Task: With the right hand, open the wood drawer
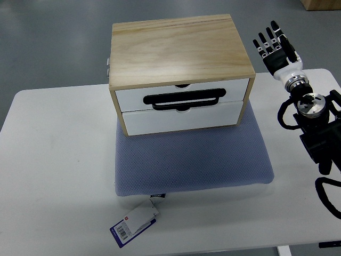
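Observation:
A light wooden box (178, 50) with two white drawer fronts stands on a blue-grey mat (192, 160). The upper drawer (184, 96) carries a black bar handle (185, 99); the lower drawer (181, 120) sits beneath it. Both drawers look pushed in flush. My right hand (273, 45) hovers to the right of the box, apart from it, fingers spread straight and holding nothing. Its black forearm (314, 125) comes in from the right edge.
The white table (53, 176) holds the mat and box. A white and blue barcode tag (134, 226) hangs off the mat's front edge. Grey floor lies beyond the table's far edge.

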